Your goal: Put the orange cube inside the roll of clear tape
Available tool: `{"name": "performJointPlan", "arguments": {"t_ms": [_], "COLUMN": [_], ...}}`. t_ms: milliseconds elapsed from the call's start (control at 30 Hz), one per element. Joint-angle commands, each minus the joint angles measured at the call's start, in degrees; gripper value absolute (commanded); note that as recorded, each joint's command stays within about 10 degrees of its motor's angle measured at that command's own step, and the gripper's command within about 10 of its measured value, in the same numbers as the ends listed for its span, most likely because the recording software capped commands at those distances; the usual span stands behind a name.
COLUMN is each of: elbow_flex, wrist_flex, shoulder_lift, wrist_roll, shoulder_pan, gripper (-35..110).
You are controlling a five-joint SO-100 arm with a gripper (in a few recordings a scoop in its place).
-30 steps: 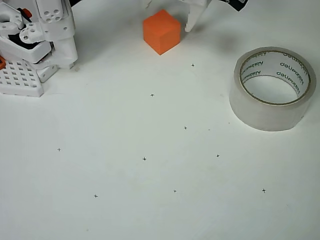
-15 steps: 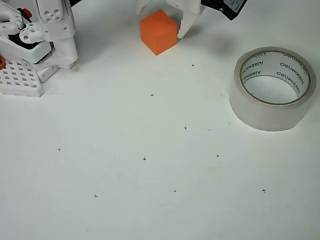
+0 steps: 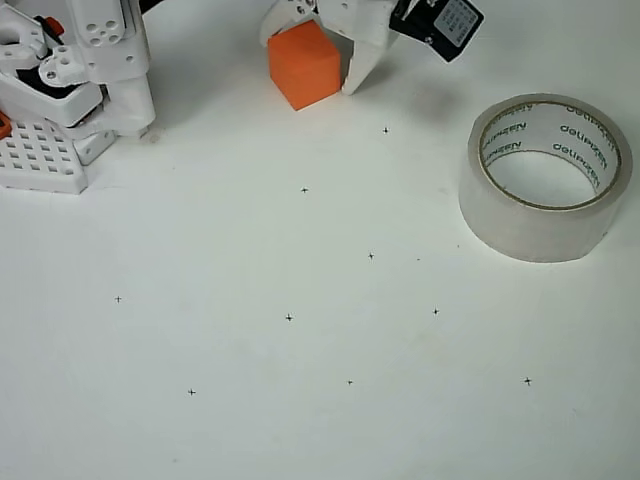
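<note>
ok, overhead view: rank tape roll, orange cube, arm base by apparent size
1. White arm base, cut off by the frame edge, still largest in view.
2. Roll of clear tape, slightly smaller.
3. Orange cube, clearly smallest, between the fingers.

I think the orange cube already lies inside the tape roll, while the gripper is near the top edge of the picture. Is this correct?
Not quite. In the overhead view the cube is outside the tape roll, far to its left, between the fingers of the gripper at the top edge.
</note>
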Motion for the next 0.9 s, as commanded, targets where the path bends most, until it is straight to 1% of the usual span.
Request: {"name": "performJointPlan", "arguments": {"t_ms": [0, 267, 467, 600, 733, 867], "elbow_flex": [2.2, 4.48, 4.57, 4.48, 0.53, -6.5], "wrist_flex": [0.53, 0.62, 0.7, 0.88, 6.5, 13.1], "shoulder_lift": [4.31, 6.5, 6.77, 8.09, 9.32, 9.32], "wrist_roll": [0.88, 1.05, 1.05, 1.05, 0.62, -3.08], "shoulder_pan": [0.18, 0.35, 0.18, 0.18, 0.26, 1.76], "gripper": [46, 39, 20, 14, 13, 13]}}
